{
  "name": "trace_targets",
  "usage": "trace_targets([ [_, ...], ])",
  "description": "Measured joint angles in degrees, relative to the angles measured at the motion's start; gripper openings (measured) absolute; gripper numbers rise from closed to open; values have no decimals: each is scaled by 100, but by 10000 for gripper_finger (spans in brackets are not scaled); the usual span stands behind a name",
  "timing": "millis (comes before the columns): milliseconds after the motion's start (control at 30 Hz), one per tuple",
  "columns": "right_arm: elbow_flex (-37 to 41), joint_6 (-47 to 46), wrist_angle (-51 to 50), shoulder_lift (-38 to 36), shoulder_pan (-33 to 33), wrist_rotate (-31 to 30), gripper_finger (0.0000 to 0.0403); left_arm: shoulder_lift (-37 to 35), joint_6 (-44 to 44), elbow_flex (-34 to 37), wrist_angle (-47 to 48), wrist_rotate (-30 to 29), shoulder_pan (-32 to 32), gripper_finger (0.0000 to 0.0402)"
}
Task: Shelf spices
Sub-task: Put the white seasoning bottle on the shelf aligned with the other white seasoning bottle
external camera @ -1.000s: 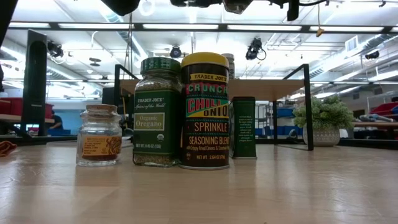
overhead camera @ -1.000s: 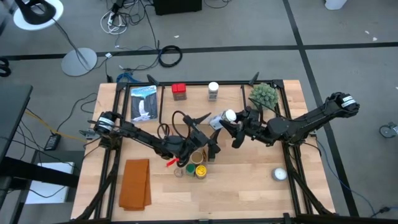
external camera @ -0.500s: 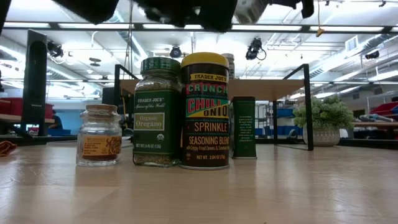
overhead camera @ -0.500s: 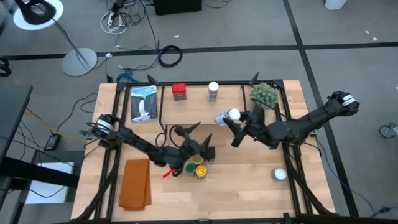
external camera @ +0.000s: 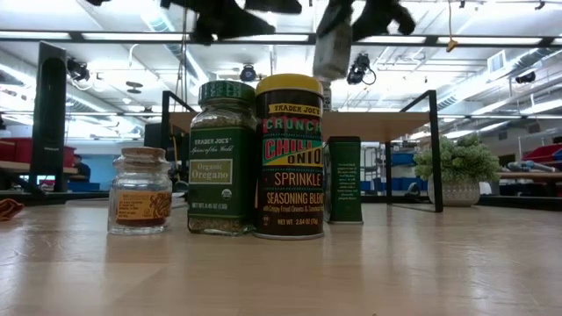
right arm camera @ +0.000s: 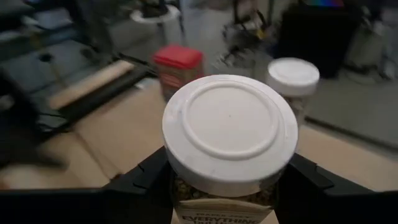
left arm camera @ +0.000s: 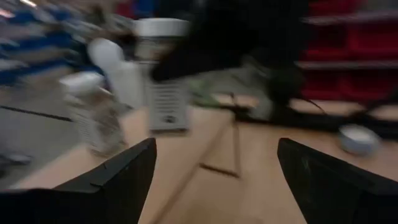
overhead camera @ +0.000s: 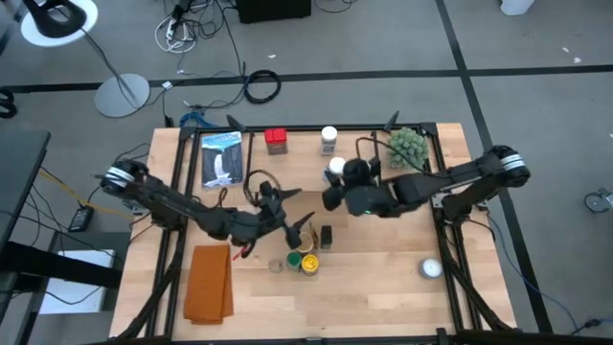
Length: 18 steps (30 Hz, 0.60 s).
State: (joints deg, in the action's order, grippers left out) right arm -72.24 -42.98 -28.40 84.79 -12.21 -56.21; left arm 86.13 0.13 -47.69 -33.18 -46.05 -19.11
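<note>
My right gripper (overhead camera: 337, 182) is shut on a white-lidded spice jar (right arm camera: 229, 127) and hovers over the near part of the shelf (overhead camera: 302, 163), a light-wood board on black legs. A red square tin (overhead camera: 276, 141) and another white-lidded jar (overhead camera: 329, 139) stand at the shelf's far edge. My left gripper (left arm camera: 214, 180) is open, above the table just left of the spices grouped there: tan-lidded jar (external camera: 140, 190), oregano jar (external camera: 222, 158), yellow-lidded shaker (external camera: 289, 156) and dark box (overhead camera: 327, 235), all standing upright on their bases. My right gripper pinches the jar's body (right arm camera: 217, 191) just under the white lid, one finger (right arm camera: 140, 183) on each side. The fingers come from above, slanting in from the table's right, with the lid facing the wrist. The jar (external camera: 334, 46) hangs below the gripper, lifted clear and slightly tilted.
A green spiky plant ball (overhead camera: 405, 144) sits at the shelf's right end. A lone white round object (overhead camera: 431, 268) lies near the right front. An orange cloth (overhead camera: 209, 283) lies at the left front, a blue-and-white packet (overhead camera: 222, 158) left of the shelf.
My right gripper has carried the white-lidded jar toward the table's left and a little toward the far edge, over the shelf. My left gripper has drawn back toward the table's left, away from the dark box. The spices on the table have stayed put.
</note>
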Motion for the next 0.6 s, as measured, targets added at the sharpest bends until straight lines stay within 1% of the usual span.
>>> trace_targets([
  [100,-144,-339,-135,270,266,90,200,-241,-185,21,520,503,47,340],
  [300,-191,-778,-127,616,705,295,200,-378,-194,18,880,1417,37,340],
  [500,-193,-844,-66,851,950,292,200,-380,-359,18,1377,1476,37,340],
  [600,-207,-775,-48,930,1022,286,200,-380,-361,18,1434,1468,37,340],
])
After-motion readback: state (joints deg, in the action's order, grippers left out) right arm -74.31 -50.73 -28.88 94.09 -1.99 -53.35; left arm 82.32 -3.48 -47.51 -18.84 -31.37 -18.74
